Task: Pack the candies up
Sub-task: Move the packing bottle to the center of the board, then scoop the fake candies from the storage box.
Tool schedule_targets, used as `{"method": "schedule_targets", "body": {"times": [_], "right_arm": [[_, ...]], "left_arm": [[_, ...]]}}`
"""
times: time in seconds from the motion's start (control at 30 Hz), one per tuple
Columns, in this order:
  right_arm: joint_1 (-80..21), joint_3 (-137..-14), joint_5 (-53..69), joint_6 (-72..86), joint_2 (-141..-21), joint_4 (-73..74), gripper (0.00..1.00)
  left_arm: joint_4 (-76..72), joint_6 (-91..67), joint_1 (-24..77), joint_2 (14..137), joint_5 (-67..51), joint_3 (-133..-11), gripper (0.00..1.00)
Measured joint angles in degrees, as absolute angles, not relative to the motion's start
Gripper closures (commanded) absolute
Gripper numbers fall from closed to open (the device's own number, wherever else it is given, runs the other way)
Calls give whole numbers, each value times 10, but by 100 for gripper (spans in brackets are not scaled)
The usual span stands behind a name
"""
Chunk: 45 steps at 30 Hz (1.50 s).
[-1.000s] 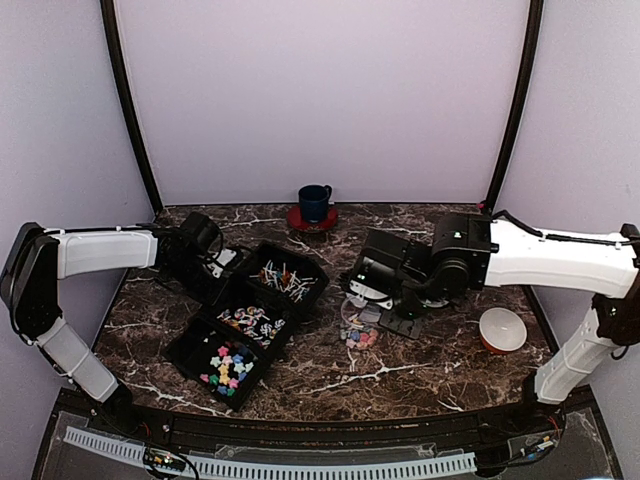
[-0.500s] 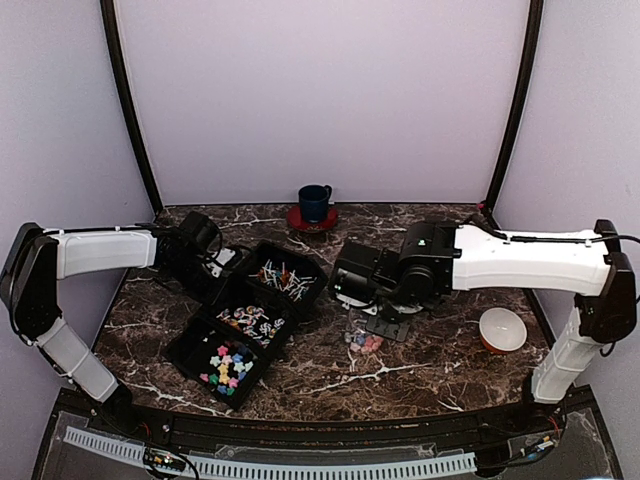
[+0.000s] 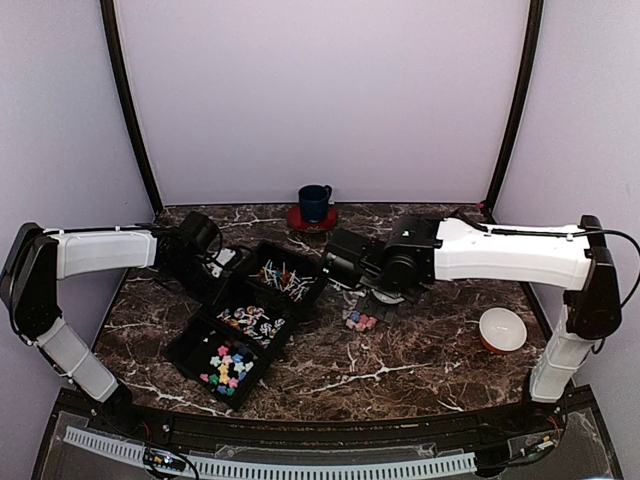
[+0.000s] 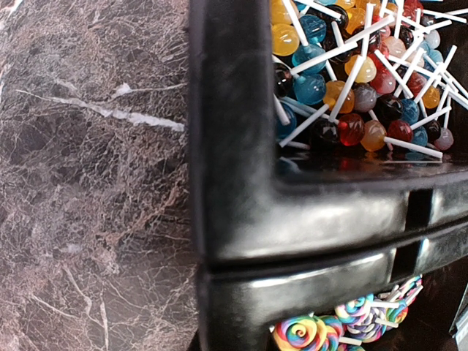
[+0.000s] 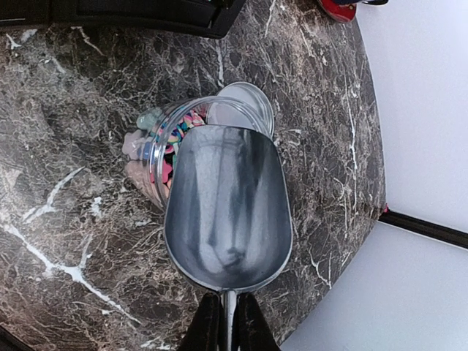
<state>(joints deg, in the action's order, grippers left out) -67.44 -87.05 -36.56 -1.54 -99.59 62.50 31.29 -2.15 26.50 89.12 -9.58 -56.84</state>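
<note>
Bearing candies (image 3: 228, 365), the dark white-veined marble tabletop (image 3: 420, 365) meets plain lilac walls (image 3: 320, 100).

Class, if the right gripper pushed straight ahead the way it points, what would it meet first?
Likely the clear jar of candies: its rim sits just past the tip of the empty metal scoop the right gripper holds. Height is unclear, so the scoop might pass over it.

jar (image 5: 146, 153) half behind scoop (image 5: 227, 212) (handle cropped), lid (image 5: 252, 102) perhaps beyond
</note>
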Motion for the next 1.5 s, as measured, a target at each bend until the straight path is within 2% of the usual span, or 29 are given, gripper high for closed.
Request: {"method": "schedule_targets", "body": {"times": [0.63,0.9,1.5], "right_arm": [[-670,-1035,-339,-53,-1016,700,100],[-679,-1116,-300,-91,-1090,701,100],[-682,-1174,-284,-137,-1214,681,100]], "left_arm": [[313,-21,265,891,-124,-568,100],[313,-21,265,895,-129,-568,100],[317,-13,278,900,-67,-568,100]]}}
